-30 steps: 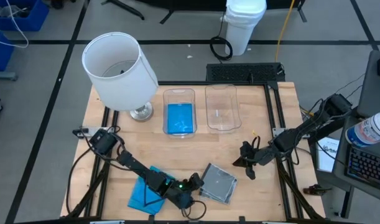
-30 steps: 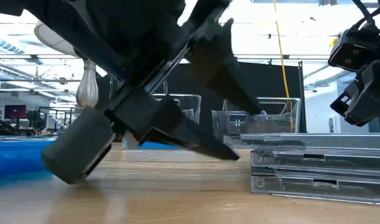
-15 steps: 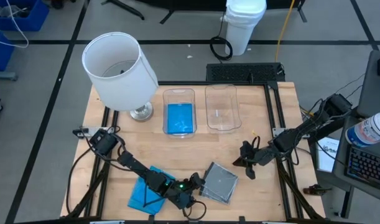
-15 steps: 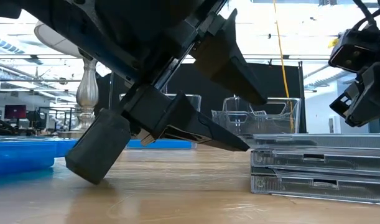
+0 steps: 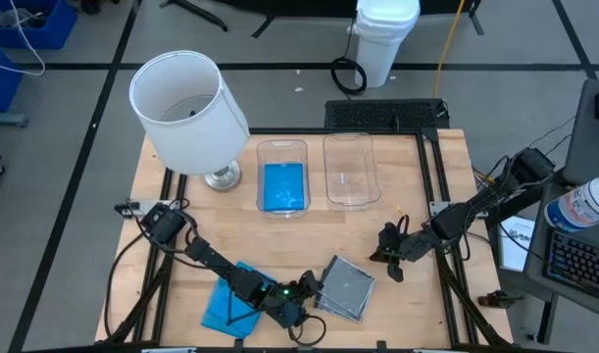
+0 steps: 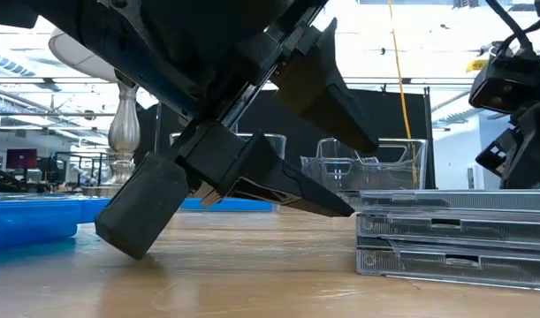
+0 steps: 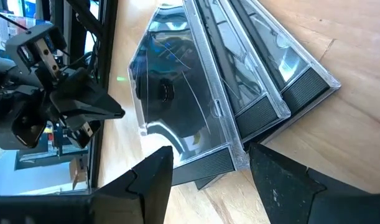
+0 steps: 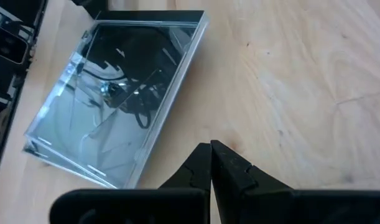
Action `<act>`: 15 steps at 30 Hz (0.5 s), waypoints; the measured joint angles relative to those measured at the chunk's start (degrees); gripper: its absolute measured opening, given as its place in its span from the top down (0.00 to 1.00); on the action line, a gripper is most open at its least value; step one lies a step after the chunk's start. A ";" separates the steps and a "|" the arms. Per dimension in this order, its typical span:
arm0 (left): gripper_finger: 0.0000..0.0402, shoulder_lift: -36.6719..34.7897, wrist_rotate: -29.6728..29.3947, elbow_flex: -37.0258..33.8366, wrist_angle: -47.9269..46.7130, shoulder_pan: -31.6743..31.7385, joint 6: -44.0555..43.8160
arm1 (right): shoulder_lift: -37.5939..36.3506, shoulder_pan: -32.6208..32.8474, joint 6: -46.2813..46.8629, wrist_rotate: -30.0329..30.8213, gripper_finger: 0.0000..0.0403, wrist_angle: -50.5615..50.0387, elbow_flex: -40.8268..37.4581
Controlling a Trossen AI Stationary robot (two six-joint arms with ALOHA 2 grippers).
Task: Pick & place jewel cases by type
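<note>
A stack of three clear jewel cases (image 5: 346,289) with dark grey insides lies flat near the table's near edge. It also shows in the low view as stack (image 6: 455,234). Blue jewel cases (image 5: 221,306) lie under my left arm. My left gripper (image 5: 307,287) is open at the stack's left side. Its fingers stand above and below the top case's edge (image 7: 234,155). My right gripper (image 5: 377,258) is shut and hangs above bare wood to the right of the stack (image 8: 115,93). My left gripper (image 7: 211,152) comes slanting down from the table's left at the top case's dark spine edge (image 7: 205,167). One finger (image 6: 340,205) reaches the top case's level. I cannot tell whether it touches the case.
Two clear bins stand at mid table. The left bin (image 5: 282,145) holds a blue case (image 5: 282,186), and the right bin (image 5: 350,147) shows nothing inside. A white-shaded lamp (image 5: 186,108) stands at the far left. Bare wood lies between bins and stack.
My left gripper has slid along the table toward the stack of clear cases. Its lower finger now reaches the top case's edge. Its fingers have stayed open. The stack's top case has shifted slightly to the right.
</note>
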 joint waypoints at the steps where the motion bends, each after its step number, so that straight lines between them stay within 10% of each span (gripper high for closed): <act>1: 0.47 0.00 0.00 0.00 0.00 0.03 -0.13 | 0.09 0.01 0.02 -0.42 1.00 0.00 0.00; 15: 0.47 0.00 1.73 -0.04 -0.23 1.00 -2.82 | 10.00 0.11 -0.05 -5.27 1.00 10.96 0.00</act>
